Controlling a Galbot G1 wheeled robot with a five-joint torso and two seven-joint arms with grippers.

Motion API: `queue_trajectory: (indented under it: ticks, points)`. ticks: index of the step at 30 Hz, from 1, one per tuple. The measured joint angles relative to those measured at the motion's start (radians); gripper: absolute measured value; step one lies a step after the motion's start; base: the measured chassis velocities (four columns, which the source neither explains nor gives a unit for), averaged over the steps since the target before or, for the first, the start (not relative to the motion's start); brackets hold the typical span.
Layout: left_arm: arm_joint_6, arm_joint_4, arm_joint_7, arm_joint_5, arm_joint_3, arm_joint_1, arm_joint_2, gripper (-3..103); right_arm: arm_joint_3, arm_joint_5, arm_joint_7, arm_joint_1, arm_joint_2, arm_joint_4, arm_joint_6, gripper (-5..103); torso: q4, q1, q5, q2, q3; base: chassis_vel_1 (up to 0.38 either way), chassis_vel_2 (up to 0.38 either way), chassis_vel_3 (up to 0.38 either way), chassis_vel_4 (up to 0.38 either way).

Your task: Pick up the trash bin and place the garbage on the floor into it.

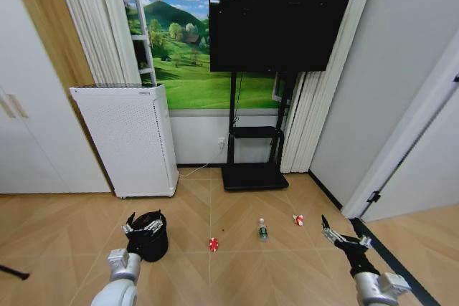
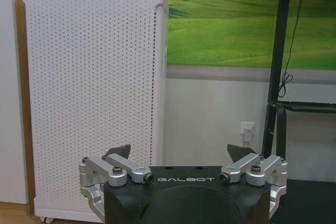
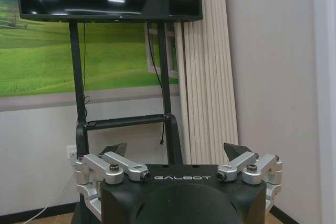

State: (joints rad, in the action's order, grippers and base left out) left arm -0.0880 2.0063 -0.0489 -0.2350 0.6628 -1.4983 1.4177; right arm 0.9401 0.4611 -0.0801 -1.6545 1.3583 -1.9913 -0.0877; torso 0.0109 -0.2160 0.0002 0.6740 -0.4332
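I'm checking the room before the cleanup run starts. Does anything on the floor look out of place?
Yes: three bits of litter lie loose in a row on the wood floor, a red-and-white can, a clear bottle lying on its side, and a red-and-white wrapper. The black trash bin stands left of them, behind the open left gripper.

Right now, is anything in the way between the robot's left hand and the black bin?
Nothing visible is. In the head view the left hand hangs open right in front of the trash bin, with no object between them. The white perforated box stands farther back by the wall, clear of the path.
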Motion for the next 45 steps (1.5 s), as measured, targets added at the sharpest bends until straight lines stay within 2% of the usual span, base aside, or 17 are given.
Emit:
queue_trajectory:
  ticks: [1, 2, 3, 5, 6, 7, 11, 14, 16, 17, 19, 20, 22, 24, 33, 45]
  points:
    - [0.000, -0.003, 0.000, 0.000, -0.001, 0.002, 0.000, 100, 0.002, 0.001, 0.000, -0.001, 0.000, 0.001, 0.000, 100, 0.0011, 0.000, -0.0012, 0.000, 0.000, -0.316, 0.280, 0.327, -0.293]
    - [0.000, -0.003, 0.000, 0.000, -0.001, 0.002, 0.000, 100, 0.002, 0.001, 0.000, -0.001, 0.000, 0.001, 0.000, 100, 0.0011, 0.000, -0.0012, 0.000, 0.000, -0.316, 0.280, 0.327, -0.293]
    - [0.000, -0.005, 0.000, 0.000, -0.001, 0.005, 0.001, 100, 0.002, 0.001, 0.000, -0.001, 0.000, 0.004, 0.000, 100, 0.0006, 0.000, 0.0007, 0.000, 0.000, -0.298, 0.264, 0.269, -0.276]
    - [0.001, -0.006, 0.000, 0.000, -0.001, 0.006, 0.001, 100, 0.003, 0.001, 0.000, -0.001, 0.000, 0.005, 0.000, 100, 0.0009, 0.000, 0.0001, 0.000, 0.000, -0.279, 0.264, 0.269, -0.276]
    - [0.001, -0.007, 0.000, 0.000, -0.002, 0.006, 0.001, 100, 0.004, 0.001, 0.000, 0.000, 0.000, 0.006, -0.001, 100, -0.0001, 0.000, -0.0002, 0.000, 0.000, -0.278, 0.284, 0.302, -0.266]
    - [0.001, -0.008, -0.001, 0.000, -0.003, 0.007, 0.001, 100, 0.004, 0.001, 0.000, 0.000, 0.000, 0.006, -0.001, 100, 0.0007, 0.000, -0.0004, 0.000, 0.000, -0.278, 0.269, 0.261, -0.266]
    - [0.001, -0.008, 0.000, 0.000, -0.003, 0.008, 0.000, 100, 0.004, 0.001, 0.000, 0.001, 0.000, 0.007, -0.001, 100, 0.0009, 0.000, 0.0002, 0.000, 0.000, -0.284, 0.269, 0.261, -0.283]
    - [0.001, -0.008, -0.001, 0.000, -0.003, 0.008, 0.000, 100, 0.003, 0.001, 0.000, 0.003, 0.001, 0.010, -0.001, 100, 0.0000, 0.000, 0.0004, 0.000, 0.000, -0.277, 0.279, 0.295, -0.279]
    - [0.001, -0.008, 0.000, 0.001, -0.003, 0.008, -0.001, 100, 0.000, -0.001, 0.005, 0.006, 0.002, 0.016, -0.017, 100, 0.0010, 0.000, -0.0011, 0.000, 0.000, -0.294, 0.274, 0.294, -0.278]
    - [0.001, -0.008, 0.000, 0.002, -0.003, 0.008, -0.001, 100, -0.001, -0.003, 0.007, 0.006, 0.002, 0.017, -0.026, 100, 0.0007, 0.000, 0.0006, 0.000, 0.000, -0.297, 0.251, 0.248, -0.262]
    - [0.001, -0.008, 0.000, 0.003, -0.003, 0.007, -0.001, 100, -0.001, -0.003, 0.008, 0.006, 0.002, 0.017, -0.028, 100, 0.0006, 0.000, 0.0001, 0.000, 0.000, -0.252, 0.251, 0.248, -0.237]
    - [0.001, -0.008, -0.001, 0.004, -0.003, 0.005, -0.001, 100, -0.002, -0.003, 0.007, 0.007, 0.003, 0.017, -0.033, 100, -0.0003, -0.001, -0.0005, 0.000, 0.000, -0.154, 0.191, 0.196, -0.212]
    - [0.001, -0.008, -0.001, 0.005, -0.004, 0.004, 0.000, 100, -0.003, -0.003, 0.006, 0.007, 0.003, 0.018, -0.038, 100, 0.0002, -0.001, 0.0001, 0.000, 0.000, -0.154, 0.111, 0.078, -0.033]
    - [0.001, -0.008, 0.000, 0.006, -0.004, 0.003, 0.001, 100, -0.003, -0.003, 0.002, 0.005, 0.004, 0.019, -0.044, 100, 0.0013, -0.001, -0.0006, 0.000, 0.000, -0.043, 0.056, 0.001, -0.024]
    - [0.005, -0.004, 0.000, 0.008, -0.003, -0.004, 0.004, 100, 0.000, -0.006, -0.017, 0.004, 0.005, 0.025, -0.075, 100, 0.0005, 0.001, -0.0002, 0.000, 0.000, 0.048, -0.031, -0.036, 0.034]
    - [0.007, -0.002, 0.000, 0.009, -0.004, -0.004, 0.003, 100, 0.003, -0.025, -0.044, 0.005, 0.003, 0.032, -0.067, 100, 0.0008, 0.000, -0.0002, 0.000, 0.000, -0.019, 0.017, 0.011, -0.011]
